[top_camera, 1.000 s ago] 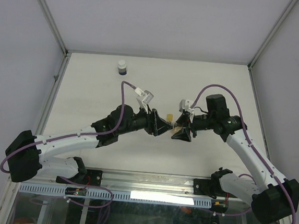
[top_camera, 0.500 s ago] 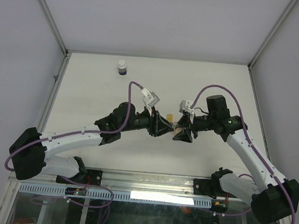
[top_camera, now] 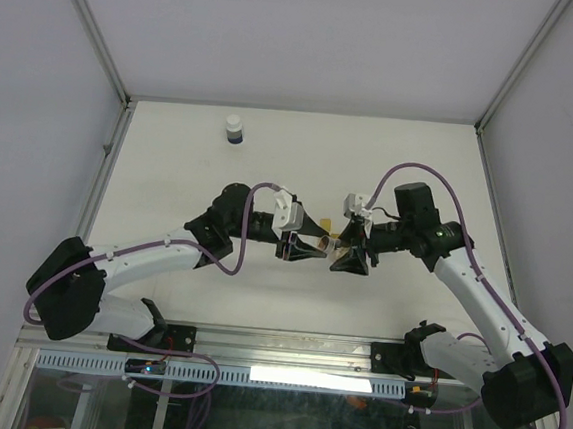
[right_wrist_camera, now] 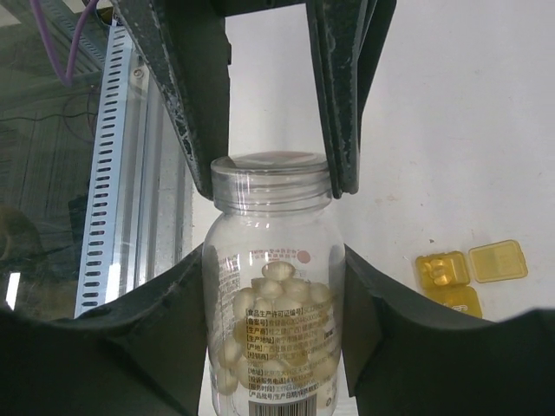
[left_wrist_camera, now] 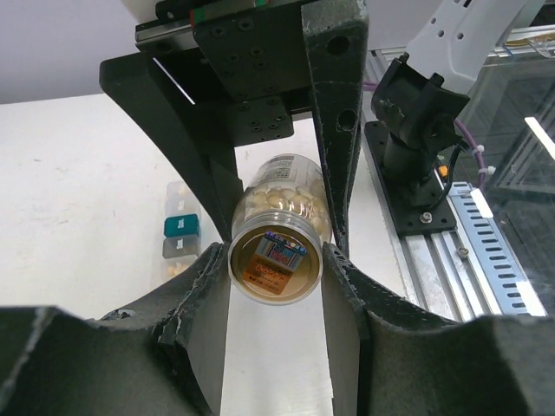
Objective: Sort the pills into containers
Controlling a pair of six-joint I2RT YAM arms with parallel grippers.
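1. Left gripper (left_wrist_camera: 276, 270) is pinched narrow on the clear screw cap (right_wrist_camera: 270, 173) of a pill bottle (right_wrist_camera: 270, 347), one finger on each side of the rim. I judge it grips there because the lid has to come off before any pill can be sorted.
2. Right gripper (right_wrist_camera: 270, 290) stands wider, about half open, but it is clamped on the bottle's body with both fingers pressed to its sides. It seems to act as a vice, so the body cannot turn with the cap.
3. Between the two grippers the bottle hangs on its side above the table (top_camera: 170, 164), cap towards the left arm. The cap is still on, and the pale round pills (right_wrist_camera: 277, 295) lie heaped inside.
4. On the table just far of the bottle, between the arms, lie the containers (left_wrist_camera: 180, 227). The teal and grey lids look shut, and the yellow end (right_wrist_camera: 444, 270) appears to have its lid flipped open. That is close at hand for pouring. Whether any compartment already holds pills I cannot tell.
5. Far left, well apart, stands a small white-capped bottle (top_camera: 234, 129), untouched.
6. Sorting looks not yet begun. With the bottle horizontal, a cap that frees suddenly could spill pills onto the table.
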